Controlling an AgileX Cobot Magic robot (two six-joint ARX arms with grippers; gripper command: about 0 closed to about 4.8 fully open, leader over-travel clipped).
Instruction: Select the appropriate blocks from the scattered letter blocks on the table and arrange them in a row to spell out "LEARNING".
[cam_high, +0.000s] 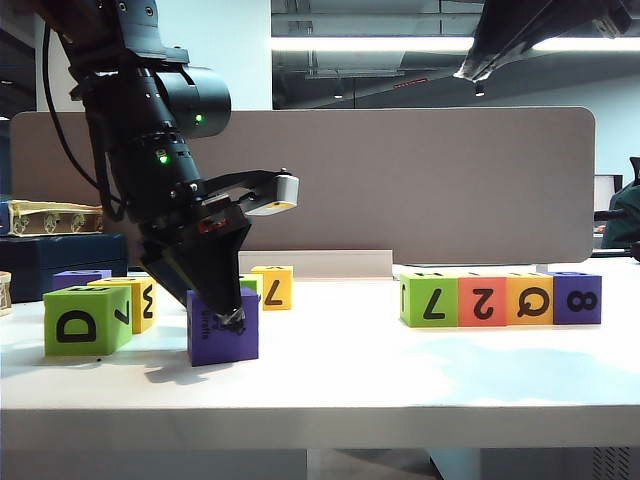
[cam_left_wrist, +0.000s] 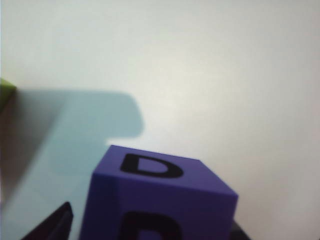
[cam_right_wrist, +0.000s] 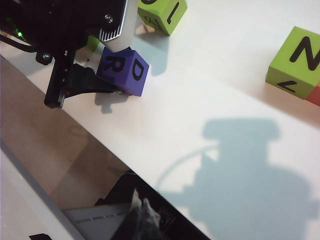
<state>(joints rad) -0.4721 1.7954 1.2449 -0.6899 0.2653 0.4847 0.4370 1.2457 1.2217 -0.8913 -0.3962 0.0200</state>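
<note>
One purple block (cam_high: 223, 327), lettered R and D, was straddled on the worktop (cam_high: 400, 370) by the left hand (cam_high: 228, 312), fingers spread and not seen pinching; a skewed closing could be judged to tip or shove it. Right hand was seen above the worktop; four blocks (cam_high: 500, 298) were rowed at right, on plain white worktop before a grey-brown partition (cam_high: 450, 180).

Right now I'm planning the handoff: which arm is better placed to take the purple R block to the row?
Left. The left gripper is down at the purple R block, fingers either side. The right gripper is in sight, above the table.
</note>
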